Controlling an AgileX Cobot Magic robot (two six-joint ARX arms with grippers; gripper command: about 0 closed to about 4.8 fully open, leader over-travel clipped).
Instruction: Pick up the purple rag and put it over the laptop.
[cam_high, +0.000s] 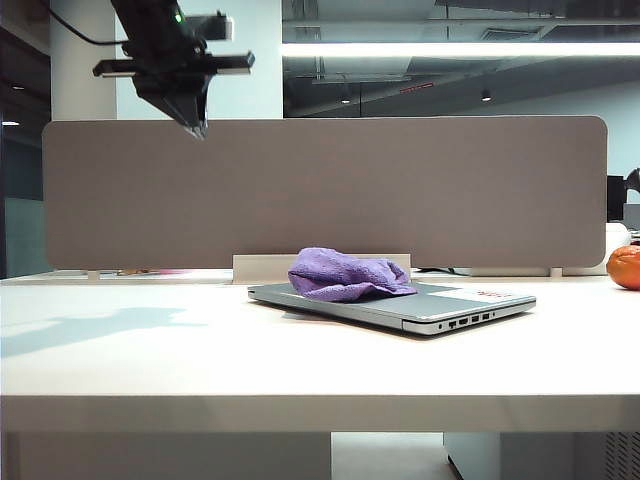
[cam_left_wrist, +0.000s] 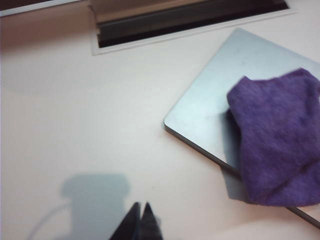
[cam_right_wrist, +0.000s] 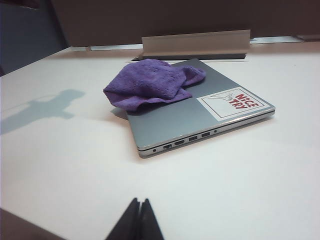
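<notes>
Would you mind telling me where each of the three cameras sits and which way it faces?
Exterior view: low at the table's front edge, facing the grey partition; the left gripper hangs high at upper left.
Left wrist view: high above the table, looking down; the shut left gripper shows at the frame's edge.
Right wrist view: low near the table, looking across it; the shut right gripper shows.
Shared: all three show the purple rag lying on the closed laptop.
</notes>
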